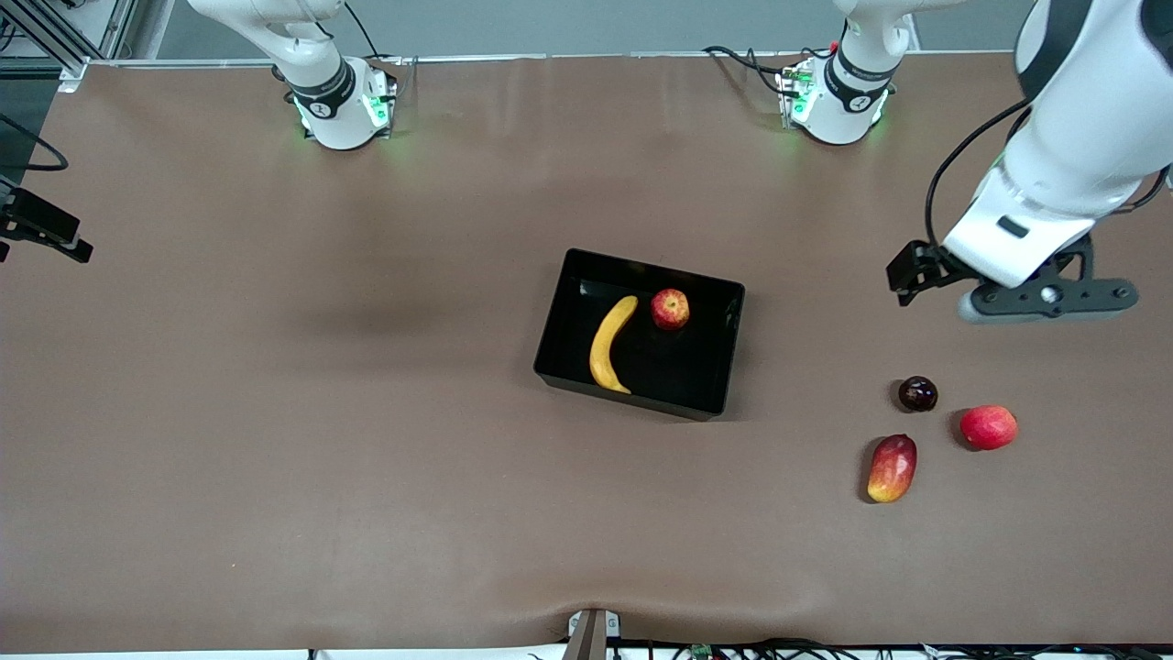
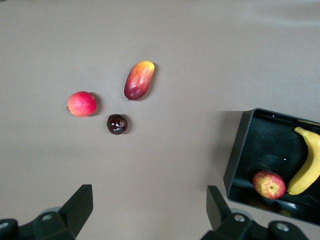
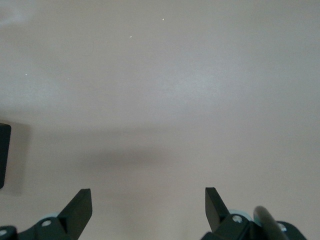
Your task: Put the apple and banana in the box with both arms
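Observation:
The black box (image 1: 724, 353) stands in the middle of the table. In it lie the yellow banana (image 1: 611, 344) and, beside it, the red apple (image 1: 670, 309). The left wrist view shows the box (image 2: 239, 150), the apple (image 2: 269, 184) and the banana (image 2: 307, 167) too. My left gripper (image 1: 1049, 295) hangs in the air over bare table at the left arm's end, open and empty (image 2: 150, 200). My right gripper (image 3: 149, 202) is open and empty over bare table; its fingers show at the left edge of the front view.
Three other fruits lie toward the left arm's end, nearer the front camera than the box: a dark round fruit (image 1: 917, 393), a pink-red round fruit (image 1: 989, 427) and a red-and-yellow mango-like fruit (image 1: 893, 468). A black edge (image 3: 4, 155) shows in the right wrist view.

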{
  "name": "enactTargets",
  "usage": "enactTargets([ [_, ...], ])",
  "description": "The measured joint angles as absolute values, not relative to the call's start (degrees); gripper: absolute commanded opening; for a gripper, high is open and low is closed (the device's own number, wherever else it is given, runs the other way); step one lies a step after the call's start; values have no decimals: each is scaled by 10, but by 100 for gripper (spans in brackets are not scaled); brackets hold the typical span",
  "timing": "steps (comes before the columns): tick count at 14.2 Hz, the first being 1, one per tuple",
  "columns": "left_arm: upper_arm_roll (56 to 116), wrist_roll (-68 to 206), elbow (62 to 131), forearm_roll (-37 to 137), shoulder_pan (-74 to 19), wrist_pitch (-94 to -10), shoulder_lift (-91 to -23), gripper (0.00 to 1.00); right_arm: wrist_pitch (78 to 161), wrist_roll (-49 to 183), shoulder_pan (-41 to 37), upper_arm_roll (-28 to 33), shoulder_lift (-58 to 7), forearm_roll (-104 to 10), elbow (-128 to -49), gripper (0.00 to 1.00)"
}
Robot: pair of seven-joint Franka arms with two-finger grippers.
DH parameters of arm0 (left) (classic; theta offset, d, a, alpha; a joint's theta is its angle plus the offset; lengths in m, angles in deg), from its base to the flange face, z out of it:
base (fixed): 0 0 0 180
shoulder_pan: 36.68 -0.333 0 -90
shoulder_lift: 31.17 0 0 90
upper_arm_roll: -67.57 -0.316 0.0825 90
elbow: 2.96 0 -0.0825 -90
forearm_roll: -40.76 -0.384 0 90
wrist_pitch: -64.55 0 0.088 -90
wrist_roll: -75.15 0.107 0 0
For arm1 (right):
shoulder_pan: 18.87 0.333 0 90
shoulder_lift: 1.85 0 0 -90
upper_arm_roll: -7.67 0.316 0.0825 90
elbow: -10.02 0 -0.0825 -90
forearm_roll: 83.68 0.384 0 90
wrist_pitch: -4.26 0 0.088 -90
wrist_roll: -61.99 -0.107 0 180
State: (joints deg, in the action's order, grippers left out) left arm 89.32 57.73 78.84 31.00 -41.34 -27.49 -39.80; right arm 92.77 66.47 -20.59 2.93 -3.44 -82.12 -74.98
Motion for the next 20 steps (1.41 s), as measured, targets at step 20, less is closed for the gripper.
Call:
enactTargets([
  [20,756,678,883,404,-378,-265,-289,100,928,665,-206,28,-34,-821,-750,100],
])
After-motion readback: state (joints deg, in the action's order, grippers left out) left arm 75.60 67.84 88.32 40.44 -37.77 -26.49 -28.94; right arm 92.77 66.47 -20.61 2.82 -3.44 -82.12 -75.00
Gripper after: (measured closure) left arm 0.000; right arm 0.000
